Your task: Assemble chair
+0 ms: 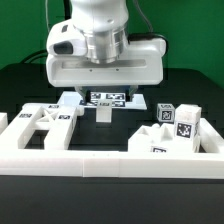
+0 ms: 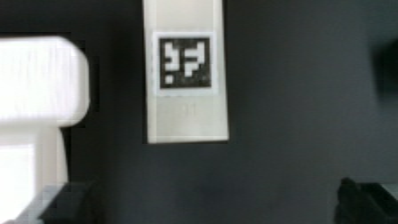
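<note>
Pincer (image 2: 210,203) is held wide open, nothing gripped. A tagged white chair bar (image 2: 185,70) is seen flat on the tabletop (image 2: 302,90) beneath the pincer, untouched. More chair parts (image 1: 172,128) are laid off to the pincer's side.

a long white border rail (image 1: 100,166) fronts the black table (image 1: 108,136); the marker board (image 1: 105,98) lies flat farther back, a green backdrop (image 1: 197,30) behind it.

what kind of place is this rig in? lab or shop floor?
Most likely a robotics lab bench: a green backdrop, a black table fenced by a white border rail, and white chair parts carrying fiducial tags under the robot arm.
</note>
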`<state>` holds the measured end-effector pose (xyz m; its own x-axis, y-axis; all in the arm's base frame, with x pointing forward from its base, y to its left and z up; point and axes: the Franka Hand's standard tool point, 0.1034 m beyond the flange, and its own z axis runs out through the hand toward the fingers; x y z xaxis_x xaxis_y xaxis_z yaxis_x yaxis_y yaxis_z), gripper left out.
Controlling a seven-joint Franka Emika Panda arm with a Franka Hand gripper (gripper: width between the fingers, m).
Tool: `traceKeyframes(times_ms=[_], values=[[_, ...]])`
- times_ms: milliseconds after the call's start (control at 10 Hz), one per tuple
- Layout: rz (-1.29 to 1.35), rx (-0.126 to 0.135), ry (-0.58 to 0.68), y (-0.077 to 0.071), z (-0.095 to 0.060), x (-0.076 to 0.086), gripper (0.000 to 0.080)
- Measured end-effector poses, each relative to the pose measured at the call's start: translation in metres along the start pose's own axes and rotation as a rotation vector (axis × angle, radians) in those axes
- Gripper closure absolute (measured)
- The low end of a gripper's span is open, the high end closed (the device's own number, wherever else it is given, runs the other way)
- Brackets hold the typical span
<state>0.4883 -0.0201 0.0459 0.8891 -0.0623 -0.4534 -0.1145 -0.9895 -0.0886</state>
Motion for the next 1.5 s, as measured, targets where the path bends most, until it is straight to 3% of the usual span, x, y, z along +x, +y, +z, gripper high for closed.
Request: traceKeyframes(times_ms=[100, 300, 500, 600, 1500], values=[[0.021, 0.003, -0.051, -0.001, 0.004, -0.002, 0.015], [0.056, -0.044, -0.227, 0.001, 0.018, -0.011, 0.015], [0.082, -0.065, -0.367, 0.003, 0.017, -0.013, 0.015], [0.078, -0.069, -0.34, 0.003, 0.018, -0.005, 0.015], [0.007, -0.048, -0.395, 0.01, 0.028, -0.01, 0.015]])
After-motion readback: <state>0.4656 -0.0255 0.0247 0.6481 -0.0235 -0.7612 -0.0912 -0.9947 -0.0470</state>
